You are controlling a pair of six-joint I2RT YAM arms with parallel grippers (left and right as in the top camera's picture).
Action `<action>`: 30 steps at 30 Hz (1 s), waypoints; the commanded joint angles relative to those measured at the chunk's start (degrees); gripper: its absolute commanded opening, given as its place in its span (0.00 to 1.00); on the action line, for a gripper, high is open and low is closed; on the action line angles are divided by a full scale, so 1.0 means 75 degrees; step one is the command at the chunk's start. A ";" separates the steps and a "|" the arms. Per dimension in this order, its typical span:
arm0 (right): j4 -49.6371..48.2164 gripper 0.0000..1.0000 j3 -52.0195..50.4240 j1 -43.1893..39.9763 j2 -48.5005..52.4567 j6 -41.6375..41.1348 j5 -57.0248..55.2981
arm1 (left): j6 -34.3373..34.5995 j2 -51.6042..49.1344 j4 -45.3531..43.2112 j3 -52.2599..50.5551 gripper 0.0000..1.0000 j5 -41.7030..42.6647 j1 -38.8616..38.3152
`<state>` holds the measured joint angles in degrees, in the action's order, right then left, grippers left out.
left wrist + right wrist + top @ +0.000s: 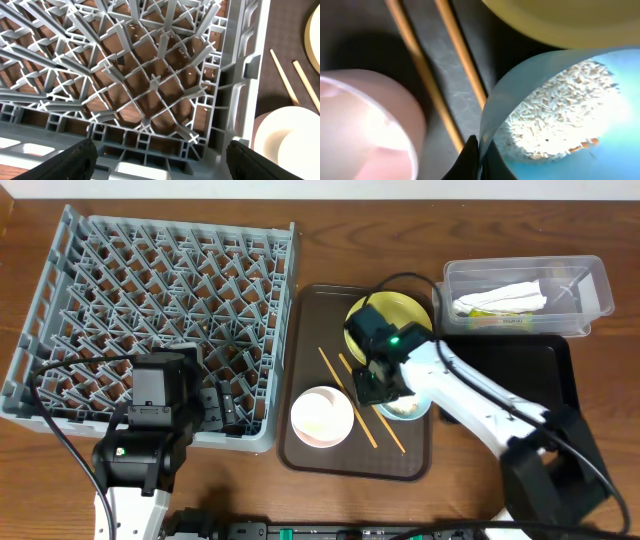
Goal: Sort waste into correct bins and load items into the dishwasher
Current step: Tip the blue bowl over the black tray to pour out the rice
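Observation:
My right gripper (pixel 385 392) is shut on the rim of the light blue bowl (pixel 560 120), which holds whitish rice scraps (pixel 555 115) with pale orange bits. The bowl (pixel 408 406) is being lifted off the brown serving tray next to the yellow plate (pixel 395 315), two chopsticks (pixel 350 390) and the white bowl (pixel 322 416). The clear tub (pixel 527 295) holds the crumpled napkin (pixel 500 298) and a wrapper. The black tray (pixel 545 370) lies in front of the tub. My left gripper (pixel 162 157) is open over the near right corner of the grey dish rack (pixel 150 310).
The brown serving tray (pixel 300 450) lies between the rack and the black tray. A cable runs over the plate to my right arm. The rack's pegs (pixel 155 80) fill the left wrist view, with the white bowl (pixel 280 140) at its right.

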<state>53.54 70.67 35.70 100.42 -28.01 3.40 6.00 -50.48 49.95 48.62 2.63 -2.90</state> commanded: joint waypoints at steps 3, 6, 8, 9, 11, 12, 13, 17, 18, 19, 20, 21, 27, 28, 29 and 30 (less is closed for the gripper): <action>0.0017 0.01 0.0294 -0.0836 -0.1428 0.0149 0.0076 | 0.0038 0.0000 0.0017 0.0163 0.86 -0.0009 -0.0003; 0.0035 0.01 0.0291 -0.1431 -0.1824 0.0341 0.0434 | 0.0041 0.0000 0.0017 0.0163 0.86 -0.0009 -0.0003; 0.0035 0.01 0.0289 -0.1909 -0.1950 0.0557 0.0950 | 0.0041 0.0000 0.0017 0.0163 0.86 -0.0009 -0.0003; 0.0035 0.01 0.0289 -0.2119 -0.1953 0.0662 0.1215 | 0.0038 0.0000 0.0017 0.0163 0.86 -0.0009 -0.0003; 0.0006 0.01 0.0233 -0.2594 -0.1918 0.0833 0.1818 | 0.0038 0.0000 0.0017 0.0163 0.86 -0.0009 -0.0003; -0.0006 0.01 0.0187 -0.2792 -0.1900 0.0874 0.2060 | 0.0038 0.0000 0.0017 0.0163 0.86 -0.0009 -0.0003; -0.0017 0.01 0.0137 -0.3005 -0.1883 0.0985 0.2337 | 0.0041 0.0000 0.0017 0.0163 0.86 -0.0009 -0.0003; -0.0187 0.01 -0.0289 -0.4176 -0.1746 0.1673 0.3993 | 0.0038 0.0000 0.0017 0.0163 0.86 -0.0009 -0.0003; -0.0245 0.01 -0.0396 -0.4395 -0.1740 0.1807 0.4322 | 0.0041 0.0000 0.0017 0.0163 0.86 -0.0009 -0.0003; -0.0318 0.01 -0.0501 -0.4581 -0.1728 0.1920 0.4619 | 0.0038 0.0000 0.0017 0.0163 0.86 -0.0009 -0.0003; -0.0431 0.01 -0.0647 -0.4803 -0.1728 0.2028 0.5007 | 0.0041 0.0000 0.0017 0.0163 0.86 -0.0009 -0.0003; -0.0525 0.01 -0.0778 -0.4986 -0.1728 0.2069 0.5289 | 0.0041 0.0000 0.0017 0.0163 0.86 -0.0012 -0.0003; -0.1416 0.01 -0.1818 -0.5977 -0.1728 0.2116 0.6872 | 0.0041 0.0000 0.0017 0.0163 0.86 -0.0012 -0.0003; -0.1574 0.01 -0.1976 -0.6105 -0.1728 0.2116 0.7079 | 0.0041 0.0000 0.0017 0.0163 0.86 -0.0009 -0.0003; -0.1786 0.01 -0.2180 -0.6269 -0.1725 0.2101 0.7350 | 0.0038 0.0000 0.0017 0.0163 0.86 -0.0009 -0.0003; -0.1932 0.01 -0.2337 -0.6400 -0.1719 0.2020 0.7516 | 0.0041 0.0000 0.0017 0.0163 0.86 -0.0009 -0.0003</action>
<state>41.34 56.51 -9.15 87.31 -13.78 48.34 6.00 -50.48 49.98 48.62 2.63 -2.90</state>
